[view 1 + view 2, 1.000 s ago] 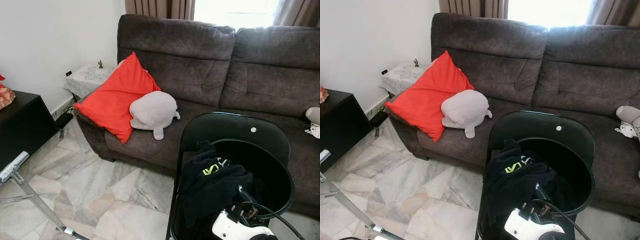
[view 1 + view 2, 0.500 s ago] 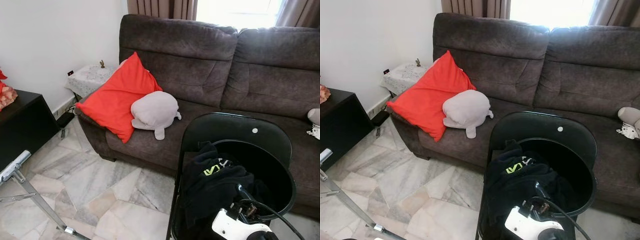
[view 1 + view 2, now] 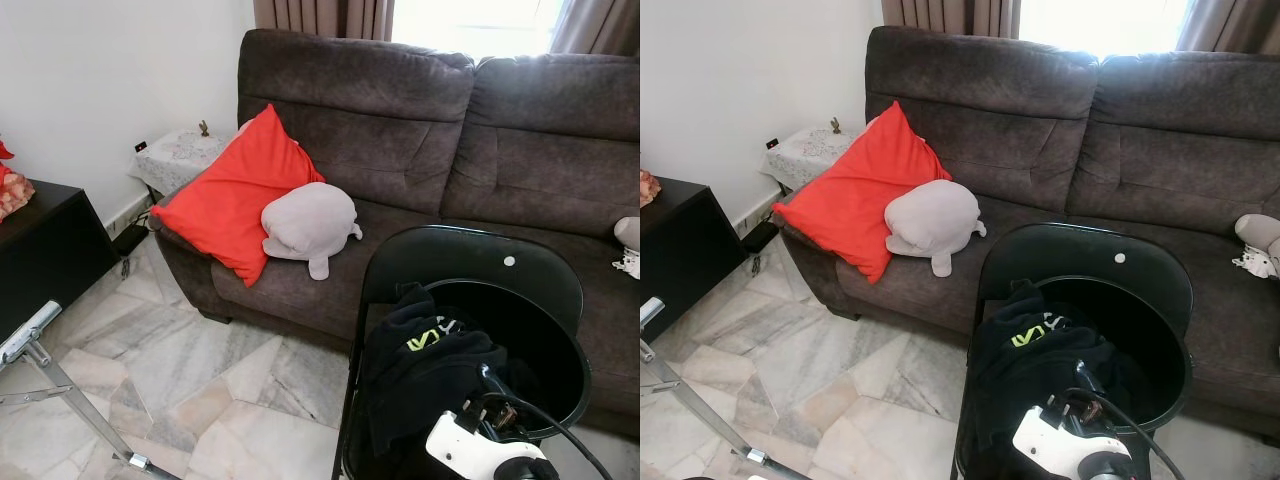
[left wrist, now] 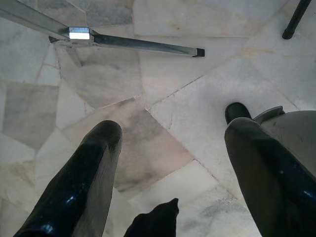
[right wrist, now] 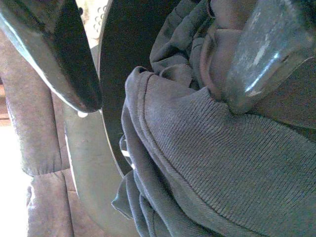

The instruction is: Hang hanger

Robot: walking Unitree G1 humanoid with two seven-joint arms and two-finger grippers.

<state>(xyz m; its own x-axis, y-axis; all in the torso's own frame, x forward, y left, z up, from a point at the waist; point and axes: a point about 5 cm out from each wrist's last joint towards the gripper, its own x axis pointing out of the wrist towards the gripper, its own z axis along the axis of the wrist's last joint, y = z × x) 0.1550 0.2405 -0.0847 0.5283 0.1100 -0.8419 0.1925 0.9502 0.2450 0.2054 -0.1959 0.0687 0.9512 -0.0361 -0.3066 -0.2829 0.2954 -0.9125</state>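
A dark brown plush sofa (image 3: 430,150) stands against a white wall under a bright curtained window, on a floor of pale marble tiles (image 3: 200,370). On its seat a red square cushion (image 3: 235,195) leans against the armrest, with a grey rounded soft toy (image 3: 308,225) touching it. A small side table with a lace cloth (image 3: 178,155) sits in the corner, and a black cabinet (image 3: 45,250) stands along the wall.

Directly before the sofa stands a black round-backed chair (image 3: 470,270), and a black garment with a yellow-green logo (image 3: 425,370) is piled on it. The right arm's white wrist and black cables (image 3: 480,450) rise just beside the garment.

In its wrist view the right gripper (image 5: 158,64) is spread open, fingers apart just above the garment's ribbed knit, a bucket's dark rim behind. No hanger can be made out.

The left gripper (image 4: 170,163) hangs open over the marble floor, near a silver metal stand leg (image 4: 118,42), which the head views show at the floor's edge.
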